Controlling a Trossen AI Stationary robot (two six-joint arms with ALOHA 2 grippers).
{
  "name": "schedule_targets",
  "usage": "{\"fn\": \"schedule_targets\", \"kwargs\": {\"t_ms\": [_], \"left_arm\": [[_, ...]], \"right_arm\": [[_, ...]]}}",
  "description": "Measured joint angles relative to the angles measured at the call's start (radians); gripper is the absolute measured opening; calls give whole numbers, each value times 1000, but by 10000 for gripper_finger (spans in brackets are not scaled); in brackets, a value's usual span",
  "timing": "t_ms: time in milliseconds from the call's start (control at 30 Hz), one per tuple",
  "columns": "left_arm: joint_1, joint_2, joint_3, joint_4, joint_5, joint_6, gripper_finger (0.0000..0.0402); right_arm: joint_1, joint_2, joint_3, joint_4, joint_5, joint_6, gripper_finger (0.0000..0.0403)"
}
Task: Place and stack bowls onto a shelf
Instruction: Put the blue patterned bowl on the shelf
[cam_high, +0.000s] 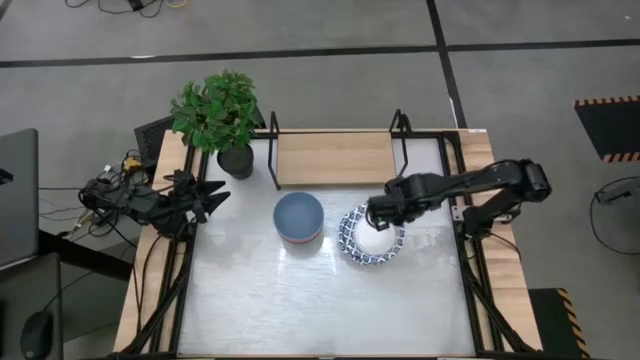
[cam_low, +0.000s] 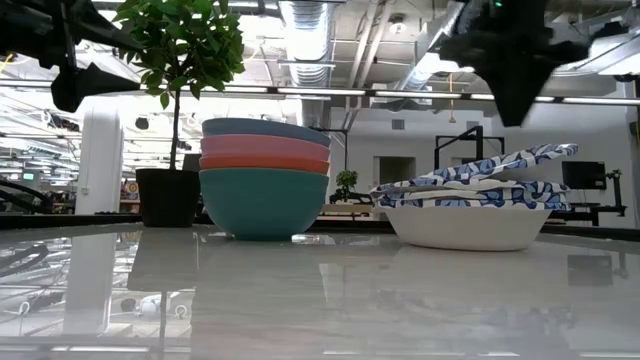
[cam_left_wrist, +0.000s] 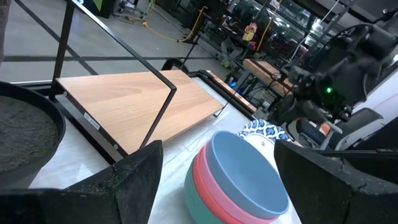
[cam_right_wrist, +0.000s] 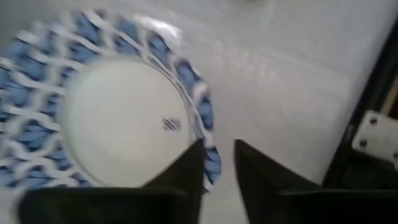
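Right claw (cam_high: 377, 213): over the rim of the patterned bowls (cam_high: 369, 236), fingers (cam_right_wrist: 186, 168) parted by a narrow gap straddling the rim edge; released, nothing clenched yet.
Left claw (cam_high: 207, 195): waiting at table's left, near the plant pot (cam_high: 236, 160); fingers spread wide, empty.
Patterned bowls: shallow white, blue rims, nested right of centre on the table (cam_high: 320, 300); top one sits tilted in the low view.
Plain bowls (cam_high: 298, 219): blue, red, teal stack, just left of the patterned ones.
Shelf (cam_high: 335, 158): far side, plank top bare.
Handling, judged: glazed, stiff, slippery, breakable; probably light singly.
Hold point, judged: pinch thin rim, one finger inside, one outside; lift level so the nested ones stay put.
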Motion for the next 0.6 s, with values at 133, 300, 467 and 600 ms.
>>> {"fn": "schedule_targets", "kwargs": {"t_ms": [133,300,467,600], "left_arm": [[0,0,0,0,0,0,293],[0,0,0,0,0,0,293],[0,0,0,0,0,0,293],[0,0,0,0,0,-1,293]], "right_arm": [[51,0,-64,31,-6,103,218],[86,0,-100,113,-6,156,277],[89,0,-170,213,-15,159,276],[87,0,-192,265,-24,168,254]]}}
